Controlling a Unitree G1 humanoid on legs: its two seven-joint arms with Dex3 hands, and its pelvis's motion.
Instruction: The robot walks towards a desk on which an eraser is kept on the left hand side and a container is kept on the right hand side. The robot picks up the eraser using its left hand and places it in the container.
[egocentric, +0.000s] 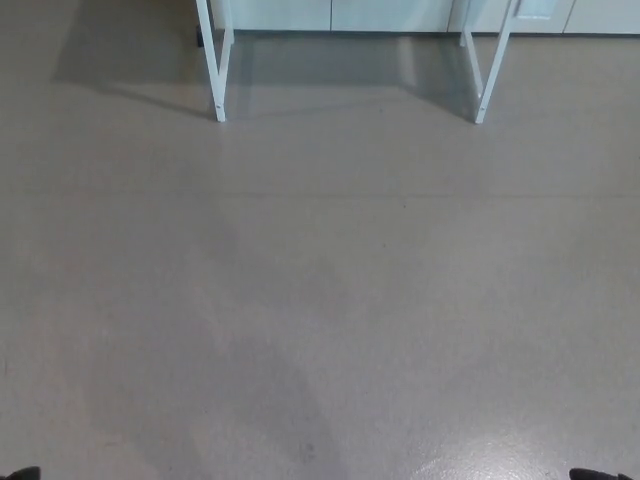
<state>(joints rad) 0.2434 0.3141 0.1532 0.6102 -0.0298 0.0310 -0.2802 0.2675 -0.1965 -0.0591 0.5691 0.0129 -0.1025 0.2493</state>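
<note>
Neither the eraser nor the container shows in the head view. Only the desk's two white legs are visible at the top: the left leg (215, 70) and the right leg (490, 70), standing on the grey floor (320, 300). The desk top lies beyond the picture's upper edge. Small dark tips show at the bottom left corner (20, 473) and bottom right corner (600, 474); I cannot tell what part of the robot they are.
A pale wall or cabinet base (340, 14) runs along the top edge behind the desk legs. The desk casts a shadow on the floor between and left of the legs. A faint seam crosses the floor (320, 195).
</note>
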